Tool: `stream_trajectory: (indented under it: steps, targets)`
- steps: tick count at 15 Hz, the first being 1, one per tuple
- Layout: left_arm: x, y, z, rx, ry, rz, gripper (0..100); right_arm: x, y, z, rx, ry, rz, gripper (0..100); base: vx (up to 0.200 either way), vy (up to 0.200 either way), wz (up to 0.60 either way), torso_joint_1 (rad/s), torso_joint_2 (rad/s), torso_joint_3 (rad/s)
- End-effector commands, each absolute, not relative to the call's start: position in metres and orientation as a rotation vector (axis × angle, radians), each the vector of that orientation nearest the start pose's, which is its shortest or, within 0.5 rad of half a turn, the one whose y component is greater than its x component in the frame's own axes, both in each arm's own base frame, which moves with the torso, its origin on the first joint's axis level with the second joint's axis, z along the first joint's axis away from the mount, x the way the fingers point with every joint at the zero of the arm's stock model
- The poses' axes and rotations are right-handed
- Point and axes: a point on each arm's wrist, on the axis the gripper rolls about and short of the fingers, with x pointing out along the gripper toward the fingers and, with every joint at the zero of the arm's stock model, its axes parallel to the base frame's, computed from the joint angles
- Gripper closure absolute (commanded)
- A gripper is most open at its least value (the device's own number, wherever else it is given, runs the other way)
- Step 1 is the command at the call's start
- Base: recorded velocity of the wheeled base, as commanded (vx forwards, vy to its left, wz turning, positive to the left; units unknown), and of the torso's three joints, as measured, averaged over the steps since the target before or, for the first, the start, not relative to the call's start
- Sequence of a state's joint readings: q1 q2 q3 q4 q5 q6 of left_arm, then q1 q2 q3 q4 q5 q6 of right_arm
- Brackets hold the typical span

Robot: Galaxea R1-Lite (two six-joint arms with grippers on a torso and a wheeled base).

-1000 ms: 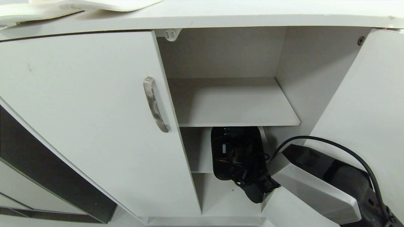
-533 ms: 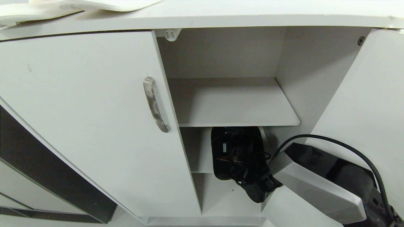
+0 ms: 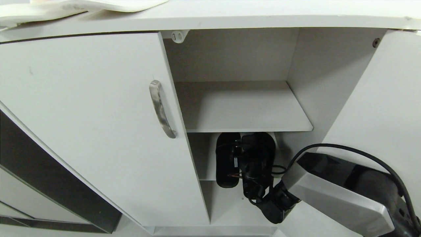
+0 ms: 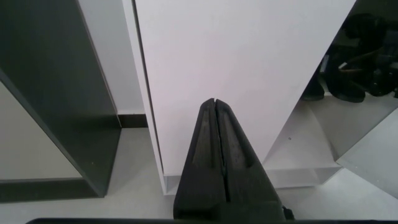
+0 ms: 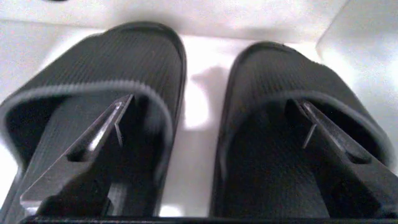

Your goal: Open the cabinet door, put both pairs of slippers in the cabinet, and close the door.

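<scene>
Right gripper [image 5: 213, 101]: jaws spread wide, not clamped. One finger [image 5: 81, 155] sits under the strap of one black slipper [image 5: 124, 56], the other finger [image 5: 339, 140] under the strap of its mate [image 5: 286, 68]. Can't tell whether the fingers press outward on the straps or just sit inside them. A strip of white shelf shows between the two slippers.

Slipper pair [image 3: 227, 161] is inside the cabinet [image 3: 322, 72], right-hand bay, on the middle shelf [image 3: 205, 158] directly under the upper shelf [image 3: 243, 105]. Toes point to the far wall. The near end of the left slipper sticks out past the shelf's near edge. The slippers lie side by side, slightly apart, the right one partly hidden by the wrist. Bottom compartment [image 3: 230, 207] lies below them.

Right arm [image 3: 332, 194] comes in from the near right, its black cable [image 3: 361, 158] looping over it, and passes just beside the open right door [image 3: 384, 105].

Left gripper [image 4: 214, 106]: fingers pressed flat together, nothing between them. It points at the lower part of the left door [image 3: 82, 115]; can't tell if it touches. That door is closed, with its metal handle [image 3: 161, 108] on its right edge.

Pale cloth-like item [image 3: 98, 5] lies on the cabinet top, far left.
</scene>
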State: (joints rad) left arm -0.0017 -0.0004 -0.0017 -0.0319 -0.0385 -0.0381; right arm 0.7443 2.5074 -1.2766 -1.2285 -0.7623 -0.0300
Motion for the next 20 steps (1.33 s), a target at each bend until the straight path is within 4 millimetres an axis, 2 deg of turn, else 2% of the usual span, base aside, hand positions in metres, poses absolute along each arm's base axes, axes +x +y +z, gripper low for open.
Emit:
stream_trajectory:
  steps: [1,2,6,8,9,16,20]
  targets:
    - [-0.023,-0.001,0.079,-0.038,-0.033,-0.041,100,0.329,0.301,0.057,-0.023,-0.008,0.014,0,0.0,0.0,0.0,0.0,0.0,0.0]
    - [-0.023,-0.001,0.079,-0.038,-0.033,-0.041,100,0.322,0.3,0.059,-0.024,-0.007,0.021,0,0.0,0.0,0.0,0.0,0.0,0.0]
    - [-0.023,-0.001,0.079,-0.036,-0.033,-0.04,100,0.269,0.284,0.052,-0.056,0.02,0.091,0,0.0,0.0,0.0,0.0,0.0,0.0]
    - [-0.023,-0.001,0.079,-0.035,-0.033,-0.042,100,0.253,0.285,0.046,-0.062,0.024,0.126,0,0.0,0.0,0.0,0.0,0.0,0.0]
    - [-0.023,-0.001,0.079,-0.035,-0.031,-0.042,100,0.252,0.285,0.045,-0.065,0.027,0.129,0,0.0,0.0,0.0,0.0,0.0,0.0]
    - [-0.023,-0.001,0.079,-0.035,-0.033,-0.042,100,0.25,0.288,0.04,-0.074,0.035,0.137,0,-0.2,0.0,0.0,0.001,0.0,0.006]
    - [-0.023,-0.001,0.079,-0.036,-0.033,-0.04,100,0.249,0.288,0.038,-0.076,0.036,0.139,0,0.0,0.0,0.0,0.0,0.0,0.0]
